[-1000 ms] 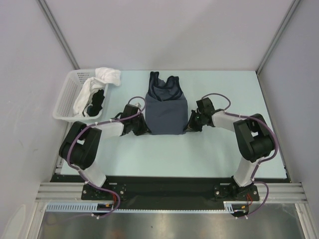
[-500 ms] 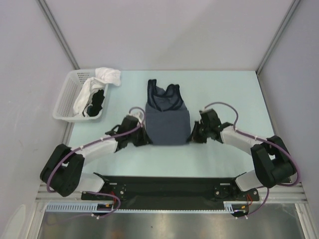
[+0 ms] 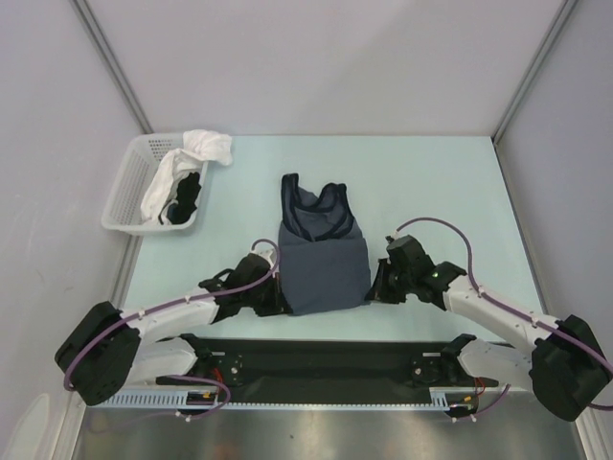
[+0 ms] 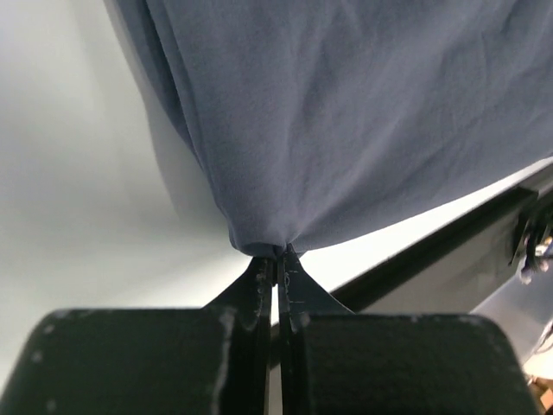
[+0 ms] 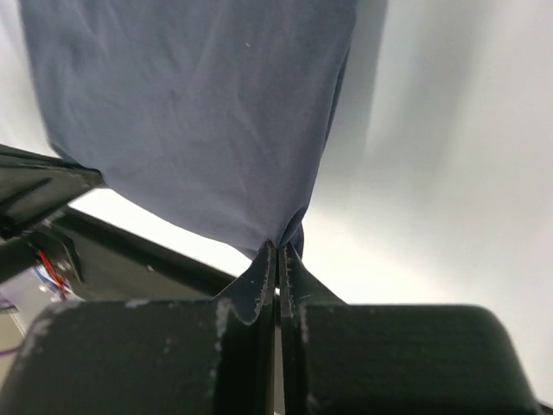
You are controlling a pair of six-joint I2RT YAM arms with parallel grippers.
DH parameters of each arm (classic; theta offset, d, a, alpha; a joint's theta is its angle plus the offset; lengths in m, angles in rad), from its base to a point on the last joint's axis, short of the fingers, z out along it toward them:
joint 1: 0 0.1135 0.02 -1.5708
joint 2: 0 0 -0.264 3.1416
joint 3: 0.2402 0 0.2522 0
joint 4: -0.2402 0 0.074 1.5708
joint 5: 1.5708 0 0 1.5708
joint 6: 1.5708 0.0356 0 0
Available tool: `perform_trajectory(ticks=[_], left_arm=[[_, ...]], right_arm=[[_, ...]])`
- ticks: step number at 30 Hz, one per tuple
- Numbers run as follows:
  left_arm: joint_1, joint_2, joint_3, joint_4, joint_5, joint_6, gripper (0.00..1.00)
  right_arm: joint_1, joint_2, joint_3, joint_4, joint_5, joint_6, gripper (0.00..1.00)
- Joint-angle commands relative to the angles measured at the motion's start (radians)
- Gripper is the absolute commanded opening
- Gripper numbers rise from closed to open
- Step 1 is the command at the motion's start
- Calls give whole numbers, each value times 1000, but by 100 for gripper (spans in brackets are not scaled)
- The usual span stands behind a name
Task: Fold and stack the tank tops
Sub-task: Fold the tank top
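The slate-blue tank top [image 3: 321, 254] lies stretched on the table, straps toward the far side, folded edge toward the near edge. My left gripper [image 3: 279, 299] is shut on the near left corner of its folded edge; the left wrist view shows the cloth [image 4: 346, 130] pinched at the gripper [image 4: 277, 252]. My right gripper [image 3: 372, 290] is shut on the near right corner of the folded edge; the right wrist view shows the cloth [image 5: 199, 112] pinched at the gripper [image 5: 278, 246]. The black tank top [image 3: 185, 199] lies in the basket under a white cloth.
A white lattice basket [image 3: 126, 187] stands at the far left with a white cloth [image 3: 206, 146] draped over its rim. The black base rail [image 3: 326, 353] runs along the table's near edge just in front of the tank top's folded edge. Grey walls enclose the sides.
Both grippers have pulled the slate-blue tank top toward the near edge, holding the corners of its folded edge. Both arms have stretched out low and flat.
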Motion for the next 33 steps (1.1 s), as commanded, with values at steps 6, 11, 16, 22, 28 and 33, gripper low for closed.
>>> perform_trajectory(ticks=[6,11,16,22,28,33], left_arm=[[-32,-102,8,-137,-40,-18,1],[-16,8,113,-159,-17,13,0],[-13,10,113,-151,1,-2,0],[141,115,326,-225,40,110,0],[350,495,1067,-523,195,252,0],[350,438,1272,-545,129,246,0]], right_arm=[[40,-78,-35,-111,67,26,0],[19,41,47,-94,61,-15,0],[23,33,44,-80,43,-4,0],[-99,141,240,-91,4,-104,0],[-300,607,1112,-321,-123,-233,0],[-288,590,1374,-412,-98,-244,0]])
